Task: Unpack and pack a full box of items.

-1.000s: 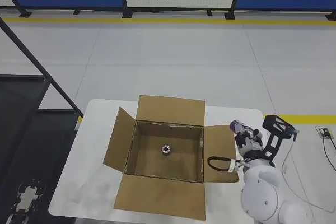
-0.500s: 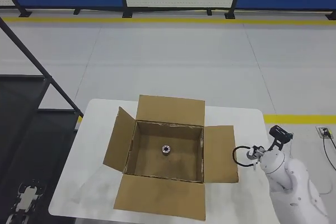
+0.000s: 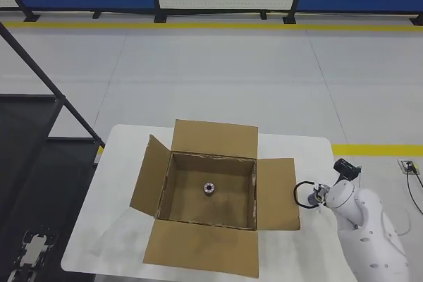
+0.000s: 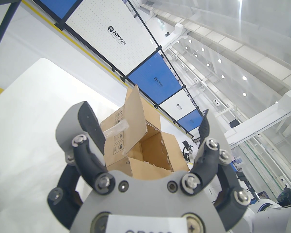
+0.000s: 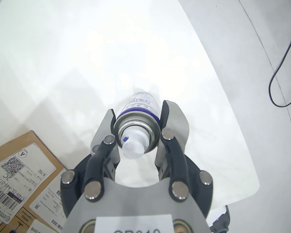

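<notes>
An open cardboard box (image 3: 215,137) stands in the middle of the white table (image 3: 116,218). One small round metal part (image 3: 209,187) lies on its floor. Just right of the box's right flap is my right gripper (image 3: 312,197). In the right wrist view the right gripper (image 5: 138,112) is shut on a spray can (image 5: 141,103) with a white cap and a blue band, held upright close above the bare tabletop. My left gripper (image 4: 148,124) is open with nothing between its fingers, low at the table's left side and facing the box (image 4: 152,146).
The box's labelled flap (image 5: 21,170) lies close beside the right gripper. The table's rounded edge (image 5: 235,122) runs just past the can, with a black cable (image 5: 276,73) on the floor beyond. A dark metal rack (image 3: 28,176) stands left of the table.
The right arm has swung away from the box's right flap and turned downward with the can in its grip. In the last half second it shifted only slightly.
</notes>
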Action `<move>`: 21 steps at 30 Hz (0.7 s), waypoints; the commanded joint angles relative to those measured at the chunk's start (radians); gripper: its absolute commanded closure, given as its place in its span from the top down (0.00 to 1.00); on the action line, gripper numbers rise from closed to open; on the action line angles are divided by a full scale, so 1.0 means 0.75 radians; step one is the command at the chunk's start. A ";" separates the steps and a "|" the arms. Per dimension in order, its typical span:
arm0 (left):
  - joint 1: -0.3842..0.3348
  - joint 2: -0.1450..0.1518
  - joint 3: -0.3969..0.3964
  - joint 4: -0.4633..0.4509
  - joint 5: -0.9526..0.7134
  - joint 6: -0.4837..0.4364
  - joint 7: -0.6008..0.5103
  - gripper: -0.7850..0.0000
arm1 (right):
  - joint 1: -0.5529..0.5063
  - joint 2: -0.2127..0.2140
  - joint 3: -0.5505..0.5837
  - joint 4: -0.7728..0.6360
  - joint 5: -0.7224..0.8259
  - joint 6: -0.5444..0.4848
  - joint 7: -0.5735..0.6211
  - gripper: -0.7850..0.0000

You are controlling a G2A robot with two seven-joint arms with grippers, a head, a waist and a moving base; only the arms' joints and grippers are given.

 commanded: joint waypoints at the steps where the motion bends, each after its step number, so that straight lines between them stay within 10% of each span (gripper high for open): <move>1: 0.000 0.000 0.000 0.000 0.000 0.000 0.000 1.00 | 0.005 -0.001 0.001 0.008 0.001 -0.004 0.004 0.50; 5: 0.000 0.000 0.000 0.000 0.000 0.000 0.000 1.00 | 0.007 -0.002 0.005 0.011 0.002 -0.005 0.005 0.83; 10: 0.000 0.000 0.000 0.000 0.000 0.000 0.000 1.00 | -0.018 -0.006 0.042 -0.071 0.002 0.072 -0.071 1.00; 14: 0.000 0.000 0.000 0.000 0.000 0.000 0.000 1.00 | -0.134 -0.021 0.085 -0.478 0.083 0.195 -0.237 1.00; 21: 0.000 0.000 0.000 0.000 0.000 0.000 0.000 1.00 | -0.311 -0.039 -0.148 -1.009 0.084 -0.009 -0.438 1.00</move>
